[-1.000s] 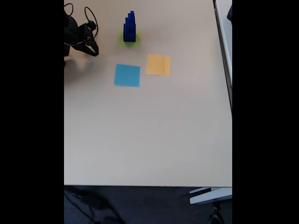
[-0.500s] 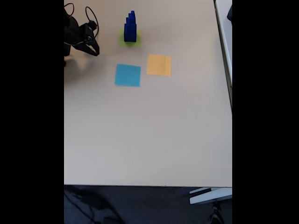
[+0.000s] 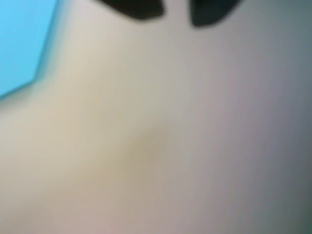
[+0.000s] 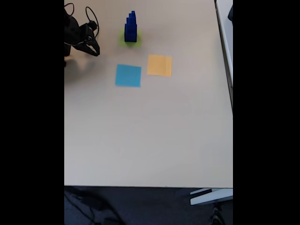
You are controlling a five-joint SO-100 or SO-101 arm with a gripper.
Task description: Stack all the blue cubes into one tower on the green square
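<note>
The gripper (image 4: 93,50) is unchanged from the earlier frame: near the table's (image 4: 150,140) far-left corner, jaws slightly parted, empty, touching nothing. The tower (image 4: 131,27) stands on the green square (image 4: 123,41), near the far edge.

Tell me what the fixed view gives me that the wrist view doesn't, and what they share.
Fixed view alone: the tower of blue cubes standing on the green square, the orange-yellow square, and the arm's gripper off to the tower's left, holding nothing. Wrist view alone: a blurred close look at two dark fingers over bare table. Shared: the light-blue square, just a corner at the wrist view's upper left, and the tabletop.
</note>
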